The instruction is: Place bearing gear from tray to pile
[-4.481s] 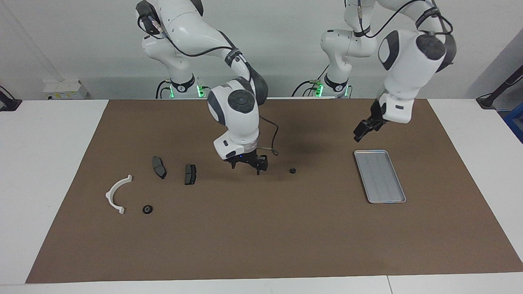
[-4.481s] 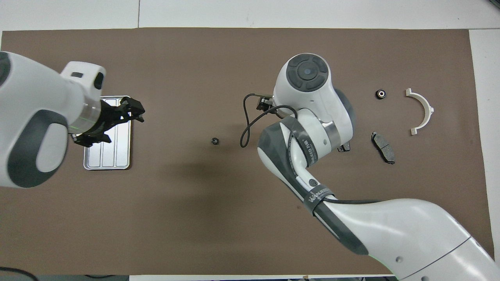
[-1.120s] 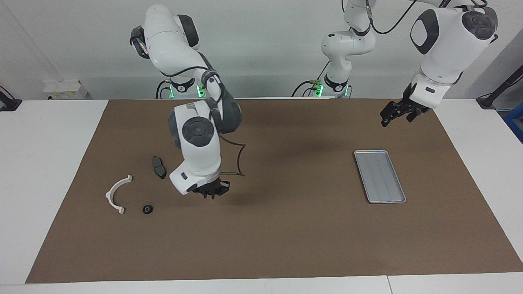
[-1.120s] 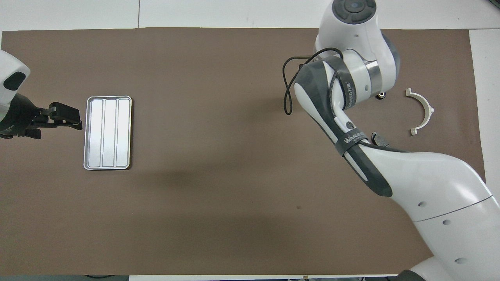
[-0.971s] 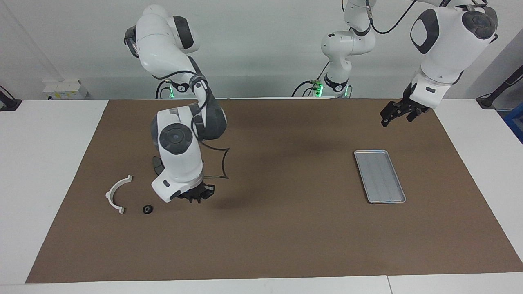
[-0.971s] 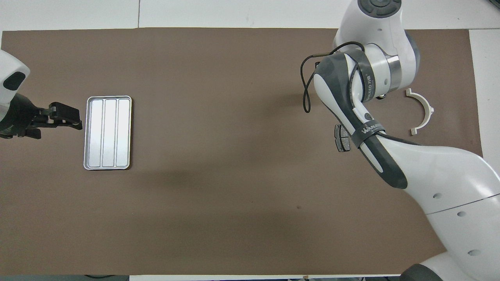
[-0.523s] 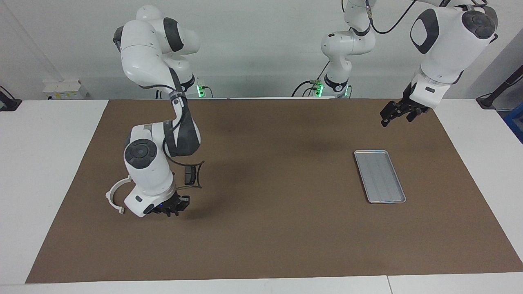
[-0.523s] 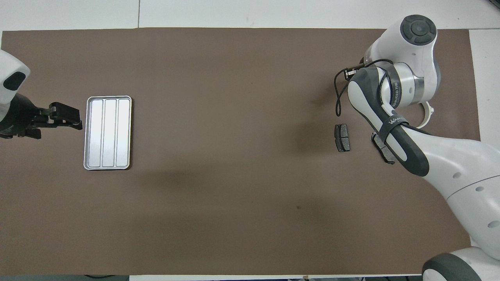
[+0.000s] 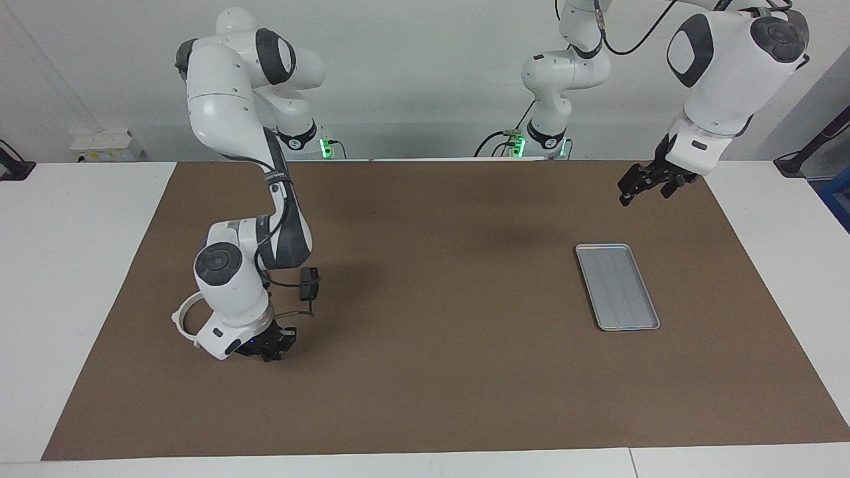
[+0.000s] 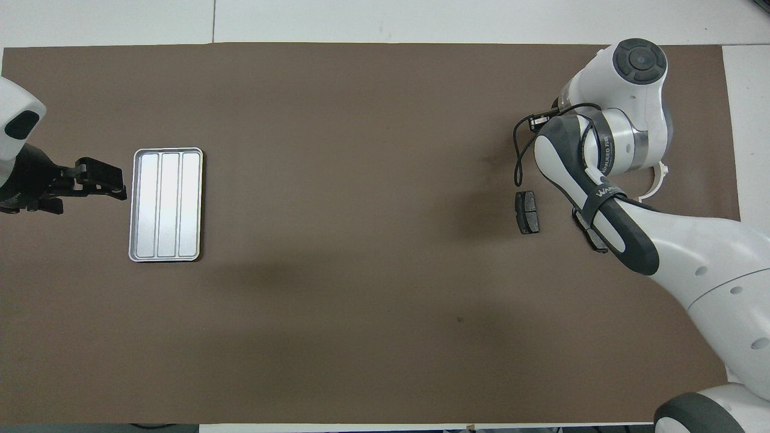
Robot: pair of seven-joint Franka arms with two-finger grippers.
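Note:
The silver ribbed tray lies bare toward the left arm's end of the table; it also shows in the overhead view. The pile is at the right arm's end: a white half-ring bracket, mostly covered by the arm, and two dark brake-pad pieces. My right gripper is down low at the mat beside the bracket; in the overhead view its own wrist hides it. No bearing gear shows in either view. My left gripper is open and empty, raised beside the tray.
A brown mat covers the table, with white table edge around it. The right arm's forearm and loose black cable hang over the pile.
The right arm swung from the middle of the mat to the pile and lowered its gripper there. The small dark gear beside the bracket is now covered. The left arm moved outward from the tray and up a little.

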